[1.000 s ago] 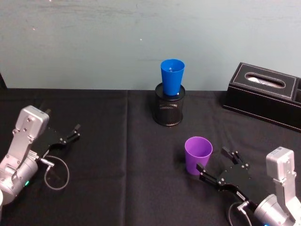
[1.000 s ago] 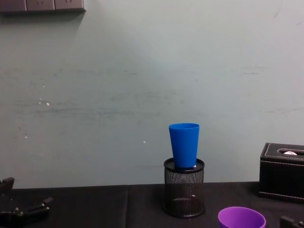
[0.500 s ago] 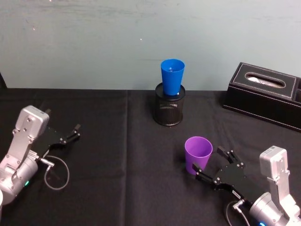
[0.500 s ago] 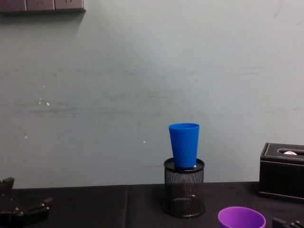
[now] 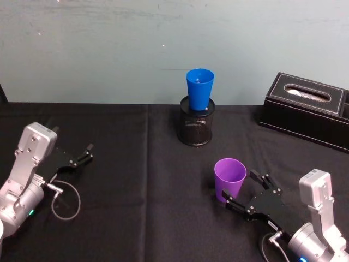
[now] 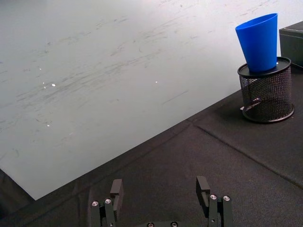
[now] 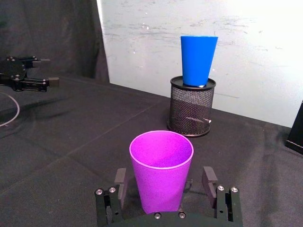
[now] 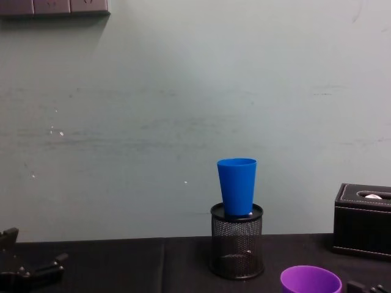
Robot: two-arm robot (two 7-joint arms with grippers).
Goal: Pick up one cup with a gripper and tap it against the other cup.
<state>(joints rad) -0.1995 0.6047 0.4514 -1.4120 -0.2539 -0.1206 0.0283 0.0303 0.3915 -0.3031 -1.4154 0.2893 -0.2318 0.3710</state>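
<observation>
Purple cup stands upright, mouth up, on the black table cloth, near-right part of the scene, well apart from the blue cup. Blue cup sits far-centre, base on top of the black mesh pen holder, upright. A black tissue box is at far right.

From the head cam I see the R gripper low at near right, w/ its fingers reaching toward the purple cup from the near-right side. One fingertip is at the cup's near-left flank and the other at its right flank. From that angle I can't tell whether they touch.

R wrist cam settles it: the cup's lower half sits between the two fingers, roughly centred, w/ a slim gap on each side. So the gripper is spread around the cup, not pinching it. The cup base is on the cloth.

Chest cam gives me the side-on look: the purple rim is at the bottom edge, right of the holder and nearer to me. The blue cup's rim stands well above it.

L gripper rests at near left, well apart from both cups. L wrist cam shows its fingers spread w/ nothing between them.
</observation>
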